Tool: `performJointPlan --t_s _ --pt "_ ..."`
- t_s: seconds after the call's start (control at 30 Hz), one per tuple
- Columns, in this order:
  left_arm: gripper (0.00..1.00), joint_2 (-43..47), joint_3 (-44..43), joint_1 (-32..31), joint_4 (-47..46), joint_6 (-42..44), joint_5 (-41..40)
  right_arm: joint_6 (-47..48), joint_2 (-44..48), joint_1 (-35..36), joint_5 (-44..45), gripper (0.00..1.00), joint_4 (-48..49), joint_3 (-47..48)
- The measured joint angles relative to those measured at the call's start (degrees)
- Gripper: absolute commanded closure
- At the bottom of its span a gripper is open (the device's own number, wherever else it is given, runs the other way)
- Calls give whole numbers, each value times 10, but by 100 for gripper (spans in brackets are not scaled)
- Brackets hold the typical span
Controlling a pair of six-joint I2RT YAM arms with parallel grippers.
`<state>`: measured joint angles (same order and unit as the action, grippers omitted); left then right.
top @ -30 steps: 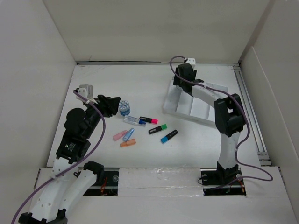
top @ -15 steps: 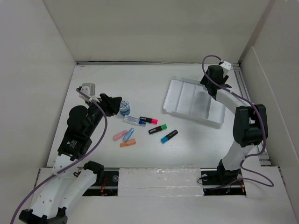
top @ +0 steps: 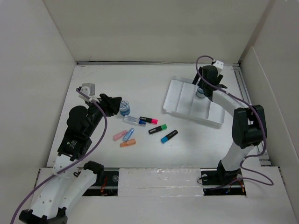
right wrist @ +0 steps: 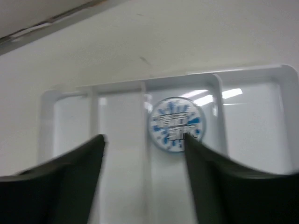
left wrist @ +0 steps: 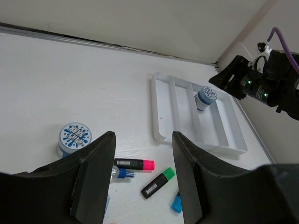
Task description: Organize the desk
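Desk [top: 154,154] flat under both my arms. Nearest: loose highlighters [top: 158,129] mid-desk. Behind them, blue-lidded jar [top: 124,107] just beside my left gripper [left wrist: 144,140], jaws half open, nothing between. Farther right, white tray [top: 180,100], second jar [left wrist: 205,97] upright in one compartment. My right gripper [right wrist: 145,140] above it, jaws spread wide; contact unclear.

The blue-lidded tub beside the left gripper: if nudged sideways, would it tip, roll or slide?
The tub looks squat and stands on its flat base, so it probably slides rather than tips. Knocked over, its round wall could roll. The smooth desk likely gives little friction.
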<state>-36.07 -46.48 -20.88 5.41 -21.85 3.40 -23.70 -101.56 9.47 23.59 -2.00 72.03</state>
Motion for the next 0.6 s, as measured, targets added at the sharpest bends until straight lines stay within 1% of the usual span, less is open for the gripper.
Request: performJointPlan --t_s 0.03,0.07,0.1,0.13,0.17,0.23,0.27,0.33,0.43,0.5,0.6 --pt "53 2 0 0 0 0 0 8 19 36 -2 77 3 -4" --pt "53 4 0 0 0 0 -2 10 29 59 -6 88 12 -4" --pt "54 8 0 0 0 0 -6 14 38 86 -18 88 27 -4" --pt "54 12 0 0 1 -1 -9 18 45 118 -31 86 41 -2" --pt "54 16 0 0 1 -1 -16 26 47 154 -43 65 53 2" --pt "54 34 0 0 7 -5 -43 43 39 228 -73 27 76 15" --pt "54 45 0 0 9 -8 -58 54 32 265 -85 0 84 22" --pt "54 73 3 0 10 -13 -90 78 10 334 -107 0 95 35" --pt "54 114 6 0 13 -19 -128 106 -37 409 -124 0 89 70" --pt "54 133 6 1 7 -21 -145 119 -76 433 -133 0 72 102" --pt "54 132 6 4 8 -24 -155 135 -135 439 -142 0 35 160"
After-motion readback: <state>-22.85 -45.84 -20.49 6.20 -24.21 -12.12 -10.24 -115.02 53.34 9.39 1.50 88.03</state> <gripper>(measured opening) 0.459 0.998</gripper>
